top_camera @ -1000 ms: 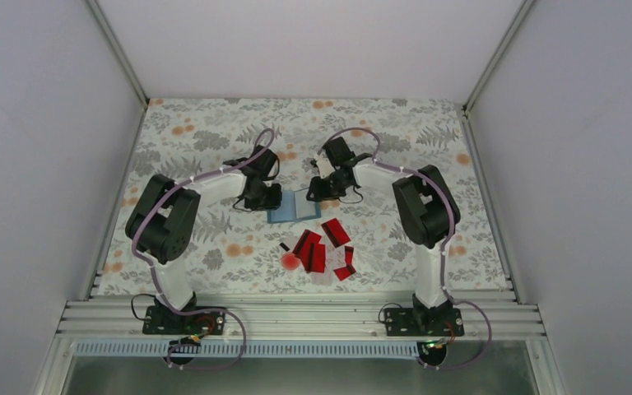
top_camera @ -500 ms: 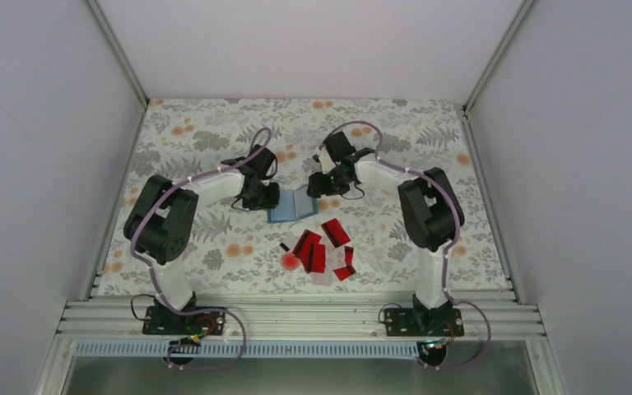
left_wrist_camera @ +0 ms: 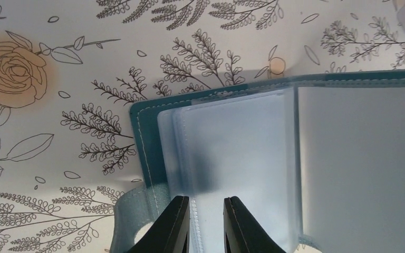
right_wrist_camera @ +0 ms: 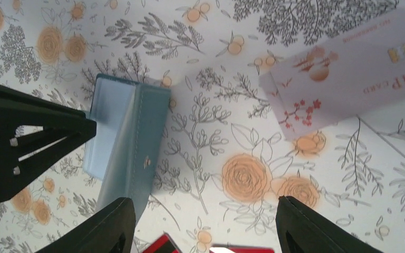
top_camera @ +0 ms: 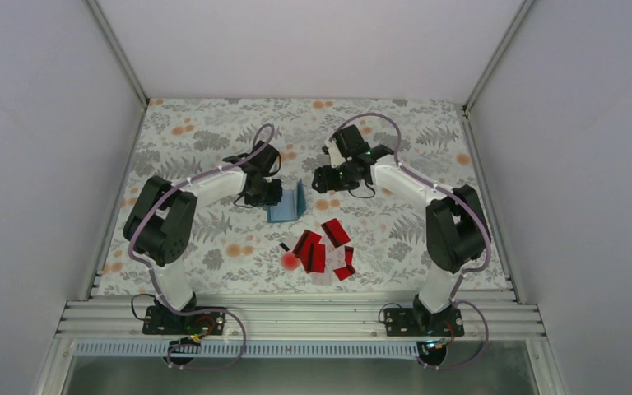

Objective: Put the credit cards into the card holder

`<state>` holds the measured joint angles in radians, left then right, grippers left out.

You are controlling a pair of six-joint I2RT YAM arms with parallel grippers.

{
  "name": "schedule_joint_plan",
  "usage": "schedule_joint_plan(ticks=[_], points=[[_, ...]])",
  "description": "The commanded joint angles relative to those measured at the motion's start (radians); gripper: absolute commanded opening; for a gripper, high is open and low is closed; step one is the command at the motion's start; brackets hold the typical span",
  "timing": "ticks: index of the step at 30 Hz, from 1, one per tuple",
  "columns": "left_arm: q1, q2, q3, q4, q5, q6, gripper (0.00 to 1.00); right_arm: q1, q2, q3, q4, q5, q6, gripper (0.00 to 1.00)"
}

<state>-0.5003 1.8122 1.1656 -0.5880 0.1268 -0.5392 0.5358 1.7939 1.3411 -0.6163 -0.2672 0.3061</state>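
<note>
Floral cloth covers the table [top_camera: 197, 132], with plain white walls on three sides. The holder [top_camera: 288, 206] lies about the middle of the table. It is open, with one cover standing up and clear sleeves showing inside.

The left pincer [left_wrist_camera: 206, 203] is nearly closed and hangs over a sleeve, with nothing in it. The right pincer [right_wrist_camera: 205, 203] is spread wide with nothing in it and hangs over the cloth on the far side of the holder.

Red cards [top_camera: 322, 245] sit in a loose heap between the holder and the near edge, some overlapping. A pale card [right_wrist_camera: 348, 68] lies flat by itself, apart from the holder.

The cards look light, stiff and slick. Lying flat on cloth, they give little to get under, so a corner that rides up on another card in the heap seems the best place to grip. The holder looks soft and light, with floppy sleeves, and could slide or fold shut.
</note>
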Motion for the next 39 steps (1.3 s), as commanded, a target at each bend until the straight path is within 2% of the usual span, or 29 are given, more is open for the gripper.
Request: schedule_joint_plan(ticks=[1,13,21,26,34,36,39], points=[[-0.012,-0.044,0.045,-0.036,-0.033,-0.009,0.19,0.022,-0.069,-0.035,-0.035,0.018,0.047,0.68],[-0.072,0.052,0.187,-0.046,0.029,0.033,0.20,0.057,-0.242,-0.172,-0.068,0.057,0.148,0.67],[-0.081,0.088,0.207,-0.031,0.104,0.083,0.20,0.085,-0.403,-0.305,-0.129,0.113,0.329,0.67],[-0.081,0.101,0.225,-0.007,0.182,0.124,0.20,0.124,-0.513,-0.391,-0.143,0.053,0.440,0.68],[-0.080,0.122,0.255,0.025,0.314,0.142,0.26,0.210,-0.568,-0.473,-0.161,0.095,0.571,0.70],[-0.072,0.114,0.220,0.062,0.360,0.134,0.26,0.225,-0.567,-0.468,-0.152,0.106,0.589,0.70],[-0.030,0.103,0.122,0.199,0.524,0.076,0.28,0.236,-0.557,-0.452,-0.142,0.117,0.600,0.70]])
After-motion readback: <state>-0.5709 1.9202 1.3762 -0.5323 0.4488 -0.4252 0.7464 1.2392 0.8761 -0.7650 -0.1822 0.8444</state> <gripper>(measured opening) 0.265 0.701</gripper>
